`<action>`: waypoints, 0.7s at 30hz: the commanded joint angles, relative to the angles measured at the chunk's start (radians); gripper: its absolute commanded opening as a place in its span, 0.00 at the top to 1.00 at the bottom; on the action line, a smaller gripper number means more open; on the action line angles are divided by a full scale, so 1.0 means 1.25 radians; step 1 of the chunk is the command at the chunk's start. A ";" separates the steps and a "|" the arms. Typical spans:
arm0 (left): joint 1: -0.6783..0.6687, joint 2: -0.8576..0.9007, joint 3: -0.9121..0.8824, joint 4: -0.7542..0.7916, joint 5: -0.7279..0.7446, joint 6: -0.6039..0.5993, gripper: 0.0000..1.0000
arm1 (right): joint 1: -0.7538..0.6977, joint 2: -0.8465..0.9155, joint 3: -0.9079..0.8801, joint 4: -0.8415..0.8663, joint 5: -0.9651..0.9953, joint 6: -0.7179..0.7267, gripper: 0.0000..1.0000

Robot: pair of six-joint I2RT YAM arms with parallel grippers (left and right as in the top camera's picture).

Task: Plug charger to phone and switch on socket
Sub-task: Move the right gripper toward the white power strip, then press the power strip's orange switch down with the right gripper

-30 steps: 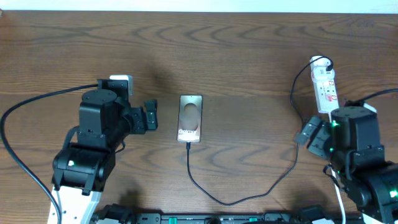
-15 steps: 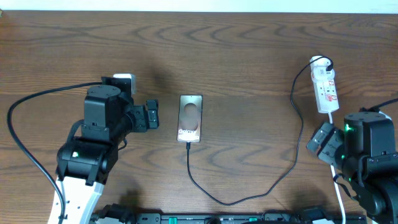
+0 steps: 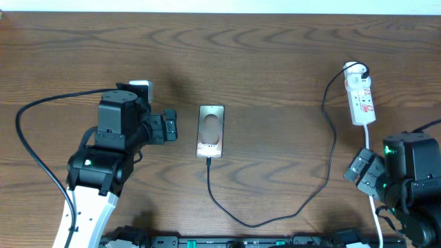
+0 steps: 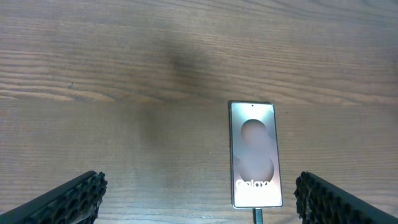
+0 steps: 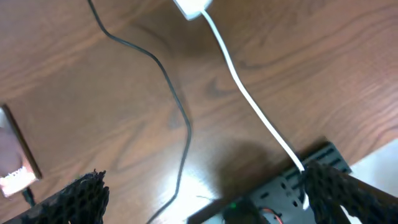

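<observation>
The grey-brown phone (image 3: 211, 130) with "Galaxy" lettering lies flat mid-table; it also shows in the left wrist view (image 4: 254, 154). The thin black charger cable (image 3: 275, 218) runs from the socket down in a loop to the phone, and its plug tip (image 3: 208, 160) sits at the phone's near edge. The white socket strip (image 3: 360, 98) lies at the right rear. My left gripper (image 3: 169, 127) is open and empty just left of the phone. My right gripper (image 3: 363, 171) is open and empty, near the front edge below the socket, above the cable (image 5: 180, 118).
The socket's white cord (image 5: 249, 99) runs to the table's front edge past my right arm. A dark rail (image 3: 241, 241) lines the front edge. A black robot cable (image 3: 34, 124) loops at the left.
My right arm has drawn back from the socket toward the front edge. My left arm has shifted slightly right and toward the rear. The phone and cable have not moved.
</observation>
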 commanded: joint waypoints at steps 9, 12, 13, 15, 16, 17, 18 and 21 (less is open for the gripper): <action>0.002 0.005 0.002 -0.003 -0.007 -0.005 0.01 | -0.005 -0.028 0.116 0.047 0.241 0.061 0.01; 0.002 0.005 0.002 -0.003 -0.007 -0.005 0.01 | -0.005 -0.039 0.134 0.181 0.267 0.070 0.01; 0.002 0.005 0.002 -0.003 -0.007 -0.005 0.01 | -0.005 -0.043 0.135 0.237 0.266 0.070 0.01; 0.002 0.005 0.002 -0.003 -0.007 -0.005 0.01 | -0.005 -0.045 0.135 0.321 0.263 0.070 0.01; 0.002 0.005 0.002 -0.003 -0.007 -0.005 0.01 | -0.005 -0.044 0.135 0.365 0.263 0.070 0.01; 0.002 0.005 0.002 -0.003 -0.007 -0.005 0.01 | -0.005 -0.042 0.135 0.391 0.263 0.070 0.01; 0.002 0.005 0.002 -0.003 -0.007 -0.005 0.01 | -0.005 -0.039 0.135 0.417 0.263 0.070 0.01; 0.002 0.005 0.002 -0.003 -0.007 -0.005 0.01 | -0.005 -0.026 0.135 0.438 0.264 0.050 0.01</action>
